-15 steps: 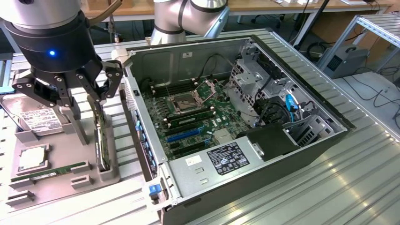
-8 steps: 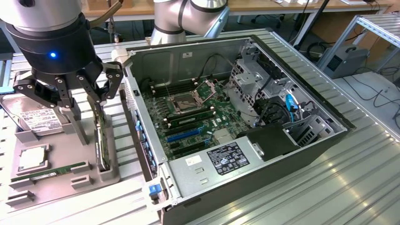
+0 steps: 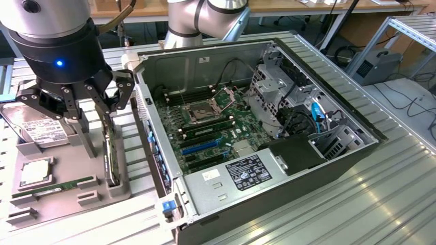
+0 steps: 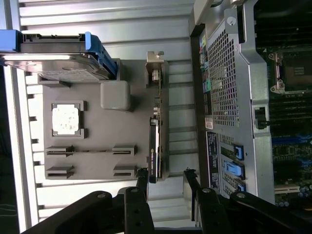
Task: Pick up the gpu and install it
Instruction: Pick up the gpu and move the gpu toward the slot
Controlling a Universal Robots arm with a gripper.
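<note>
item: gripper (image 3: 85, 115), count one. fingers partly open, holding nothing, pointing down over the grey tray (image 3: 68, 196).

item: gpu (image 4: 155, 141), count one. stands on its long edge in a slot of the tray, just below the gripper. in the wrist view its near end lies in the gap between the fingertips, closer to one finger than to the other. the silver bracket is at the end farthest from the gripper. not touched as far as can be told.

step in hand, as judged: lining up for the grasp.
- centre the gap over the card's thin top edge, so one finger faces each flat side.
- keep the approach straight down. a skewed descent could land a fingertip on the card edge or the slot wall.
- close on the board itself, clear of the bracket and of the tray's supports.

other stock on the tray, all to the side of the gripper away from the case:
- hard drive (image 4: 58, 63), count one, blue rails.
- processor chip (image 4: 66, 119), count one, lying flat in its recess.
- memory stick (image 4: 90, 152), count one, on edge between two holders.

item: computer case (image 3: 272, 168), count one. it lies open on the slatted surface (image 3: 381, 204), beside the tray on the gripper's other side, motherboard exposed.
</note>
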